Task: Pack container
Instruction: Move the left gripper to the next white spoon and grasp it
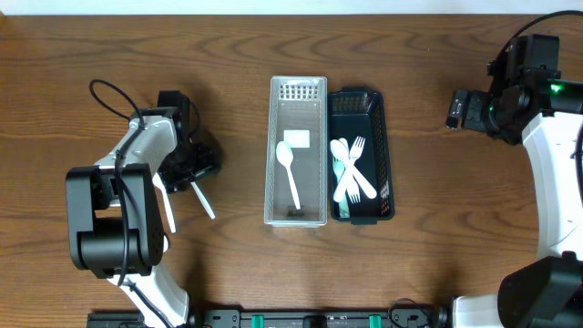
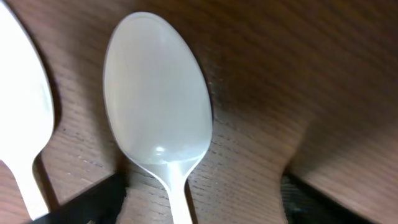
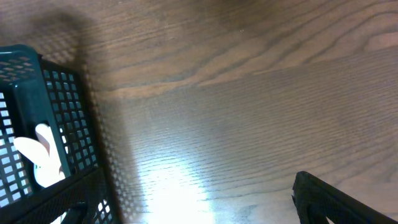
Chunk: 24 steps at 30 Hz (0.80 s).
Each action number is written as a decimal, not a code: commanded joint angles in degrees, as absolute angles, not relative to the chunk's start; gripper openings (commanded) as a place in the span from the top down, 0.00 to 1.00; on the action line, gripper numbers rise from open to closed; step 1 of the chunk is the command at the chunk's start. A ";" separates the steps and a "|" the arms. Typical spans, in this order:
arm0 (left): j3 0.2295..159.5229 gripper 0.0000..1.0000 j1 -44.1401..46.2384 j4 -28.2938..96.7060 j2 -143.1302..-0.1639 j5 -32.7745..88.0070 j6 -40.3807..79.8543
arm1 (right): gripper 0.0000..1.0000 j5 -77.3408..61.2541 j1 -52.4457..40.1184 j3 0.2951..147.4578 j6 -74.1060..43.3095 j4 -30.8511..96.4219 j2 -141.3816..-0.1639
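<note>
Since the dark fingers (image 2: 93, 202) of the left gripper (image 1: 196, 166) stand well apart on either side of a white plastic spoon (image 2: 158, 106) without pinching it, the left wrist view reads as a grasp lined up but not yet made: the jaws are spread, the thin handle runs between them, and the bowl lies face up on the wooden table (image 1: 437, 237). Straddling the handle rather than the broad bowl makes sense, because the narrow stem is the part two fingers can close on. A second spoon (image 2: 22, 106) lies just to the left of the first, apart from it, so the pick should take one alone. Out to the right, at the middle of the table, the clear container (image 1: 273, 128) holds a single spoon (image 1: 290, 173) laid lengthwise, which suggests it is the box being packed and that the loose spoons belong there. Touching its right side is a dark mesh basket (image 1: 387, 146) of white forks and spoons (image 1: 353, 173). At the far right the right gripper (image 1: 458, 107) hangs clear of the work, its visible finger (image 3: 339, 199) over bare wood, spread and carrying nothing, probably parked to leave room.
</note>
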<state>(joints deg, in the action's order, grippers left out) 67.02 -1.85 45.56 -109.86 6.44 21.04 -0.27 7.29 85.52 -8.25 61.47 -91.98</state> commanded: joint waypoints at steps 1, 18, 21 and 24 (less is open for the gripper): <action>65.06 0.34 -2.02 45.30 -111.24 7.60 20.43 | 0.01 -0.49 7.44 85.36 -7.38 61.39 -91.94; 65.06 0.94 -2.02 46.15 -111.22 7.57 20.62 | 0.01 -0.49 7.44 85.36 -7.38 61.34 -91.94; 65.17 0.94 -2.02 46.15 -111.22 7.55 20.60 | 0.01 -0.49 7.44 85.36 -7.38 61.32 -91.94; 65.39 0.94 -2.00 46.44 -110.74 7.55 20.60 | 0.01 -0.49 7.44 85.36 -7.38 61.32 -91.94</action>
<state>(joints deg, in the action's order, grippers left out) 66.87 -1.87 46.28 -109.75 7.25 20.91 -0.27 7.29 85.52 -8.25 61.47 -91.98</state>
